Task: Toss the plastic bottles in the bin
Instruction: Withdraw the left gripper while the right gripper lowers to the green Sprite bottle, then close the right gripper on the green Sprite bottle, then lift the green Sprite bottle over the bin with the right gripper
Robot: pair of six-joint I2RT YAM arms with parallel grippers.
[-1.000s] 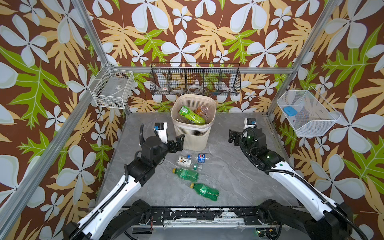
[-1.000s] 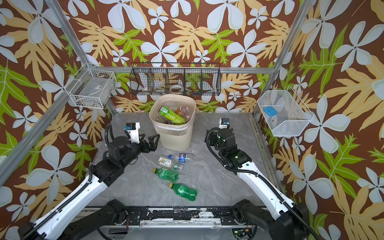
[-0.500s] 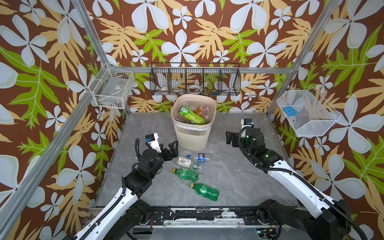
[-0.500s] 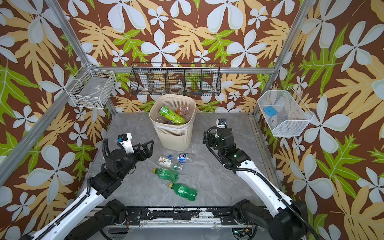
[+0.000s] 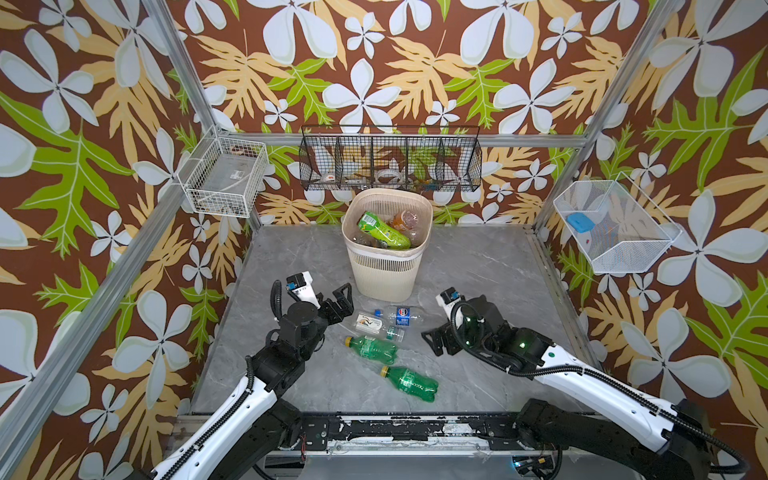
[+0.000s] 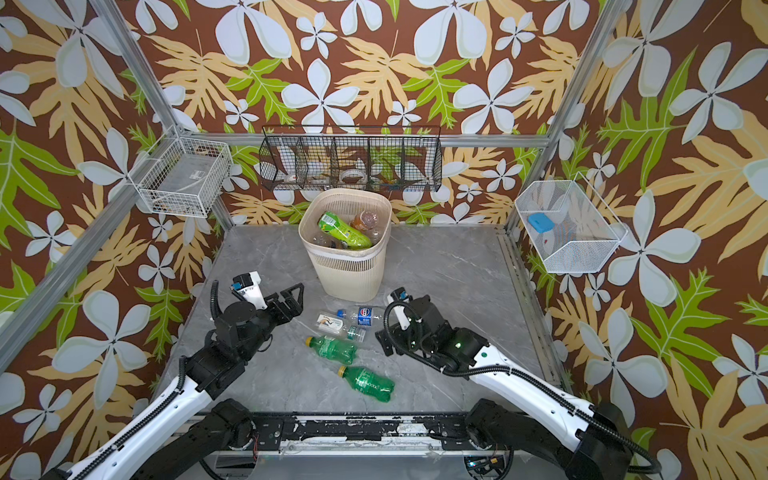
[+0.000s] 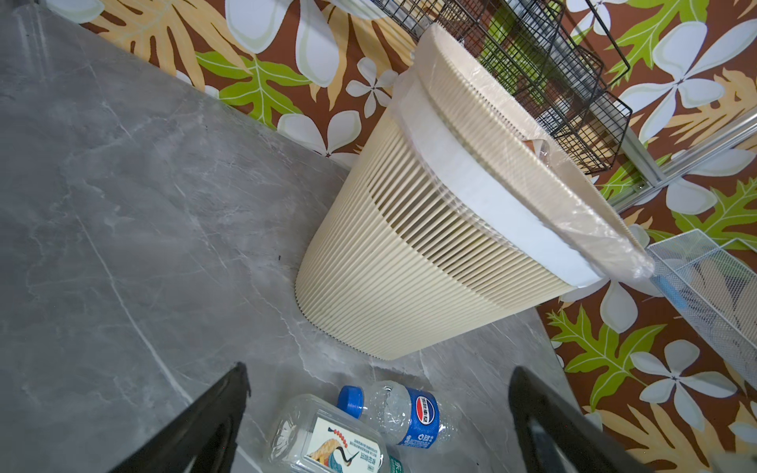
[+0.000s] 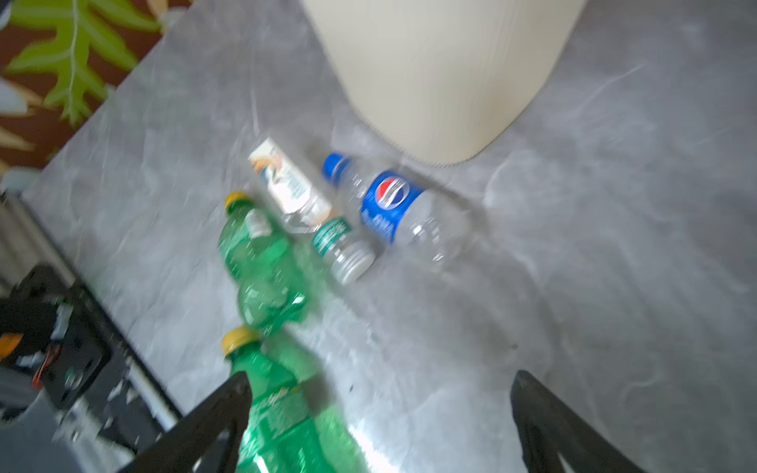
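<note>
Bin (image 5: 384,266): we see discarded bottles (image 5: 382,227) inside.
Before bin: we count Pepsi bottle (image 5: 401,314), white-labelled bottle (image 5: 369,323), two green bottles (image 5: 371,347).
Left gripper (image 5: 338,296): spread, empty.
Right gripper (image 5: 433,343): spread, empty.

White links (image 5: 249,400), black joints (image 5: 301,323), black left pincer (image 5: 335,296).

Four plastic bottles (image 5: 371,347) lie on the counter (image 5: 478,266) just before the bin (image 5: 384,274); more bottles (image 5: 382,228) lie inside it.
</note>
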